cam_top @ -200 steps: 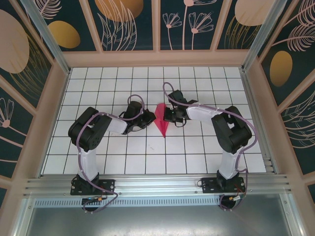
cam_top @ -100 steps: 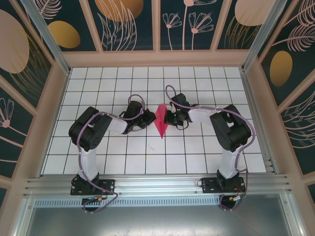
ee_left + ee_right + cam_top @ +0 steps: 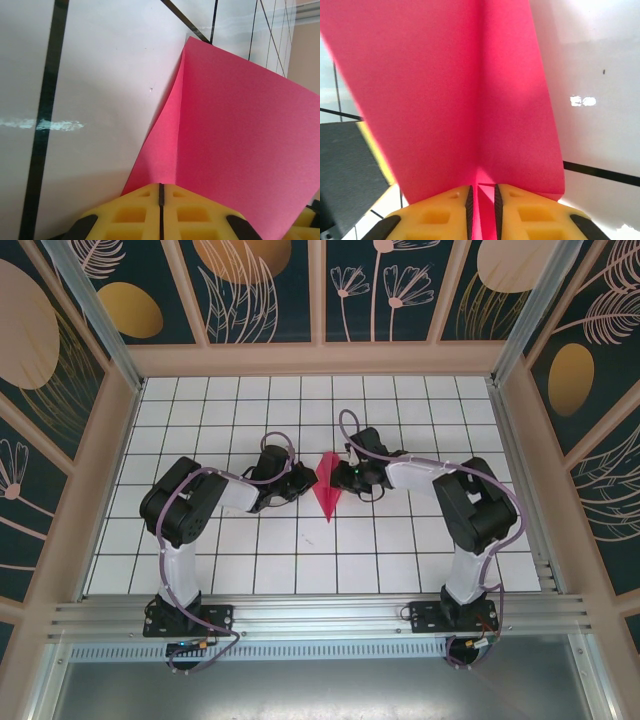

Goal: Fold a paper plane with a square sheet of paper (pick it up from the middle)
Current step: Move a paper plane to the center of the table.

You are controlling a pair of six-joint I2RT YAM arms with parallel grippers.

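Note:
The square sheet of paper stands folded as a narrow, pointed magenta paper plane (image 3: 328,486) on the white tiled floor (image 3: 300,550), its tip toward the near edge. My left gripper (image 3: 300,482) meets it from the left. In the left wrist view the left gripper (image 3: 161,186) is shut at the plane's (image 3: 225,130) left side. My right gripper (image 3: 346,477) is at its right side. In the right wrist view the right gripper (image 3: 483,190) has its jaws slightly apart, with a fold of the plane (image 3: 445,90) lying loose in the gap.
Wooden-framed patterned walls (image 3: 320,290) close in the tiled floor on three sides. A metal rail (image 3: 320,615) with both arm bases runs along the near edge. Open tiles lie in front of and behind the plane.
The right gripper's jaws have parted from shut to a narrow gap, and its wrist has shifted slightly right. The left gripper and the plane have stayed in place.

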